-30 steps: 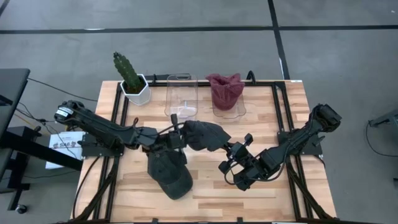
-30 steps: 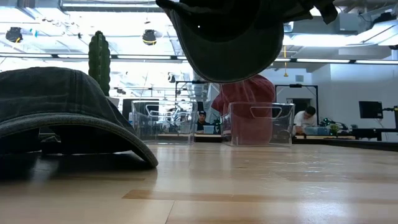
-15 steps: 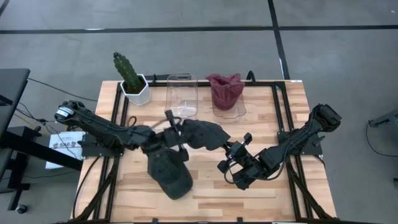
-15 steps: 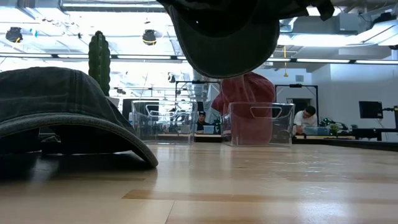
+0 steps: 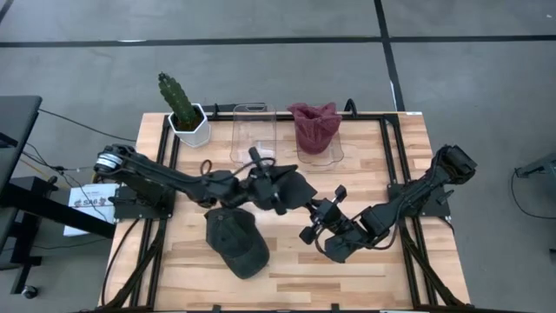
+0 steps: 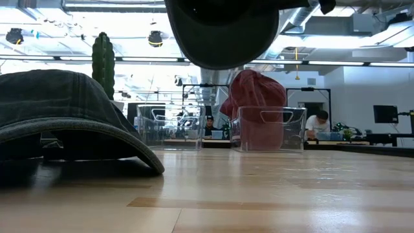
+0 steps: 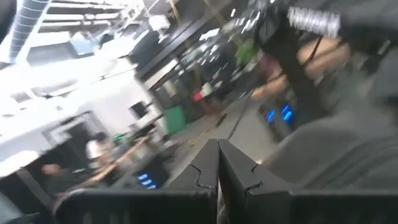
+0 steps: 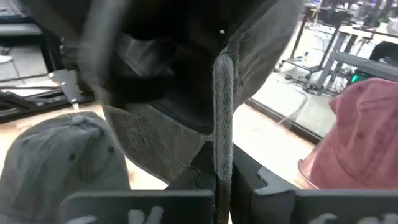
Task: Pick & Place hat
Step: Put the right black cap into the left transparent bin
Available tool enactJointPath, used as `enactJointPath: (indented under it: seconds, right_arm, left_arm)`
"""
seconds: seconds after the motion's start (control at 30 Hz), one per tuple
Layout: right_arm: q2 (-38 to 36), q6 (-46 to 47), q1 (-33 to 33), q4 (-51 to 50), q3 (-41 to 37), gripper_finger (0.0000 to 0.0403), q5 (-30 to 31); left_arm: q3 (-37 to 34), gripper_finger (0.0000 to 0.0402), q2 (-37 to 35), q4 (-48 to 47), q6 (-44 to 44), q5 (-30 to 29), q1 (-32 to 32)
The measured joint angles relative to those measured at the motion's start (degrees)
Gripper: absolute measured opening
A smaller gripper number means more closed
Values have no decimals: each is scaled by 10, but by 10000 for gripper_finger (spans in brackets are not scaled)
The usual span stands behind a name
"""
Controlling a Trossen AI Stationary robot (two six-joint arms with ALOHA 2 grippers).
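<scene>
A dark grey hat (image 5: 285, 186) hangs in the air between my two grippers; the low view shows this hat (image 6: 223, 32) well above the table. My left gripper (image 5: 261, 176) is at its left side, fingers shut. My right gripper (image 5: 316, 209) is at its right near side, shut on it. A second grey cap (image 5: 236, 243) lies crown up on the table near the front. A red hat (image 5: 315, 127) sits in a clear bin at the far edge. My left gripper (image 7: 217, 167) is shut at the hat's left side, coming in level from the table's left. Grey cloth (image 7: 348, 143) shows beside the fingers, but blur hides which part they have. My right gripper (image 8: 221, 180) pinches a narrow edge strip of the hat (image 8: 222, 118) between its two fingers, slanting up from the table's right near side. The hat's body spreads out beyond the fingers, lifted clear of the table.
An empty clear bin (image 5: 253, 133) stands at the far edge beside the red hat's bin (image 5: 319, 155). A potted cactus (image 5: 183, 109) stands at the far left corner. Bare wood lies to the right near side, around (image 5: 382, 269).
My left gripper has moved toward the table's right and far edge, off the lying cap and up against the held hat. The hat has risen a little and shifted toward the far edge. My right gripper has barely moved. The lying cap has stayed put.
</scene>
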Motion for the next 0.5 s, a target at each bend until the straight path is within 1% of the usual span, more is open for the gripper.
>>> enactJointPath:
  seconds: [0.07,0.1,0.37,0.5]
  right_arm:
    - [0,-9,6,7,0,1,-4]
    - [0,-10,9,6,0,1,-4]
    - [1,-11,39,5,0,1,-5]
    - [1,-10,46,7,0,1,2]
  left_arm:
    - [15,4,15,-4,38,-27,5]
    - [25,4,21,-3,53,-31,9]
    - [67,4,21,12,124,-34,45]
    - [89,4,21,15,129,-23,61]
